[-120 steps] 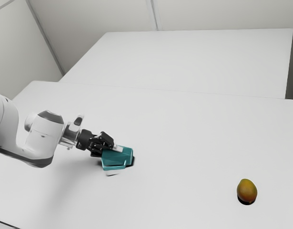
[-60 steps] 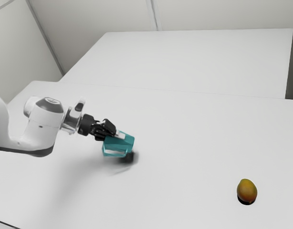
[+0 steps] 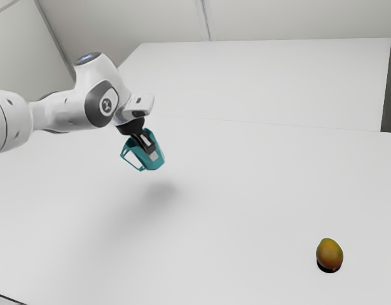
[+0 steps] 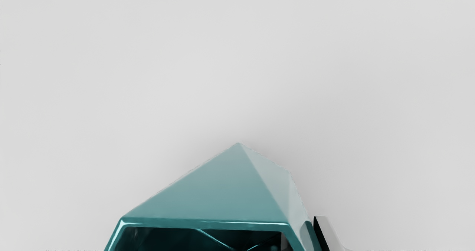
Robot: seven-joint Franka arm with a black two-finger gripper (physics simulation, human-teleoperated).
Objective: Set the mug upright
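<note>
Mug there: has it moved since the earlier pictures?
Yes. In the exterior view, the mug has gone up, higher above the table and farther from the fruit.

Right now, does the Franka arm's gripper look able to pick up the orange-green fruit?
Probably not: the gripper is closed on the tilted teal mug, held in the air, so it would likely have to free itself before grasping the fruit.

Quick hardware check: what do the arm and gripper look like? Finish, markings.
The arm has glossy white, rounded shells. A dark grey joint cover bears a pale round emblem; another joint ends in a round, bluish cap. The gripper is black and two-fingered, with flat, light grey pads at the tips.
</note>
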